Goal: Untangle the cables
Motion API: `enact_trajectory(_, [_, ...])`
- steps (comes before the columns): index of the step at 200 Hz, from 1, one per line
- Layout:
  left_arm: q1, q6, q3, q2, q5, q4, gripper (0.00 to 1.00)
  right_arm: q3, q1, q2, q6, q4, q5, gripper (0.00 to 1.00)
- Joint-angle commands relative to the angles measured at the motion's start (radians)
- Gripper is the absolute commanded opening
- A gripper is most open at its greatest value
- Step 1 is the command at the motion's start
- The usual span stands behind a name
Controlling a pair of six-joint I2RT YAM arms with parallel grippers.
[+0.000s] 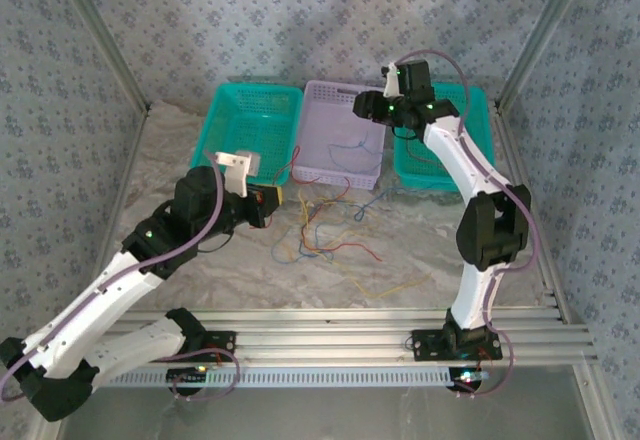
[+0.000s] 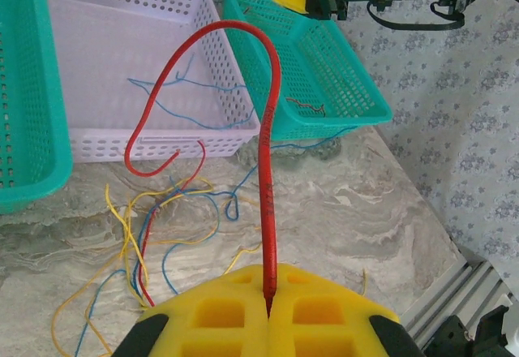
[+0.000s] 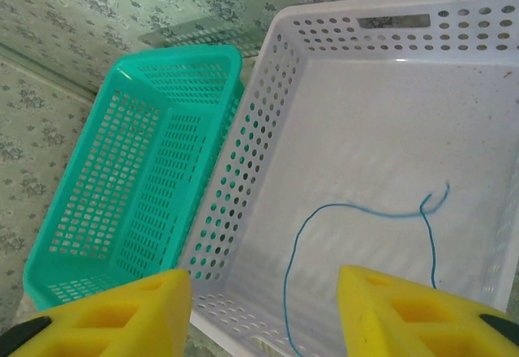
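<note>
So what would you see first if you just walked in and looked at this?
A bright red cable arches up from the left arm's shut yellow fingers. Beyond it, a messy tangle of yellow, red and blue cables sprawls on the marble table. The right arm's open fingers hover over the lilac basket, where one blue cable lies.

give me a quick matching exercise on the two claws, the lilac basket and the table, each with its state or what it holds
1 left claw
2 right claw
3 lilac basket
4 table

a blue wire inside
b shut on a red wire
c wire tangle lying on it
d open above the lilac basket

Pairs: 1-b, 2-d, 3-a, 4-c
</note>
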Motion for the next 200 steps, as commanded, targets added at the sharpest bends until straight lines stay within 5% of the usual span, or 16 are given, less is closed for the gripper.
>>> enact_trajectory(1, [-0.008,0.004,0.042,0.013,-0.006,0.032,0.0,-0.058,-0.003,-0.103,0.025,0.009,-0.005,0.52])
enact_trajectory(98, [-0.022,0.103,0.409,0.437,0.096,0.189,0.0,-0.54,-0.007,-0.831,-0.011,0.131,0.373,0.64])
enact_trajectory(200, [-0.1,0.21,1.333,1.202,0.18,-0.024,0.0,-0.729,-0.026,-1.22,0.02,-0.058,0.565,1.0])
